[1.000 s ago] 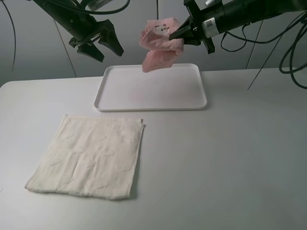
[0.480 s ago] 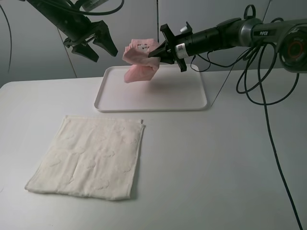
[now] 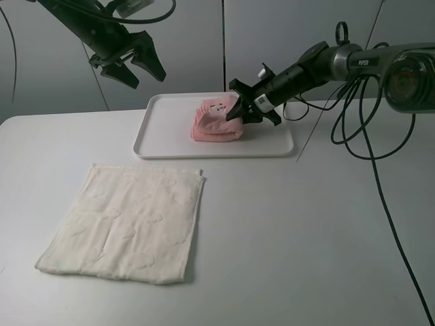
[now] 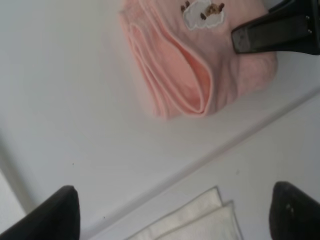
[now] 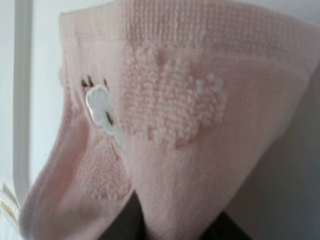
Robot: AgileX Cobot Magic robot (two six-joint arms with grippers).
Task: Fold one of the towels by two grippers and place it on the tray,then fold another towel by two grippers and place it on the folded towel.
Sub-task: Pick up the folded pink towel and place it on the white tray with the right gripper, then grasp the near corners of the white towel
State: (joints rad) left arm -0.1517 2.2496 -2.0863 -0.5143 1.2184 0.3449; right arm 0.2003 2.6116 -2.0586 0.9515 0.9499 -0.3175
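Two towels are seen. The pink towel (image 3: 215, 123) is laid in the one tray (image 3: 158, 147), upper middle, and is pinched by the right claw (image 3: 235, 114). The cream towel (image 3: 126, 221) is spread flat, lower left. The left claw (image 3: 144, 76) is held wide, upper left. A white table (image 3: 306, 224) and a grey wall (image 3: 197, 47) are seen.

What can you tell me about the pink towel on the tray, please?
The pink towel looks like soft terry. It is folded into a thick, loose bundle with layered edges showing and a small white embroidered patch on top. It lies on the white tray, with the right tool gripping one edge.
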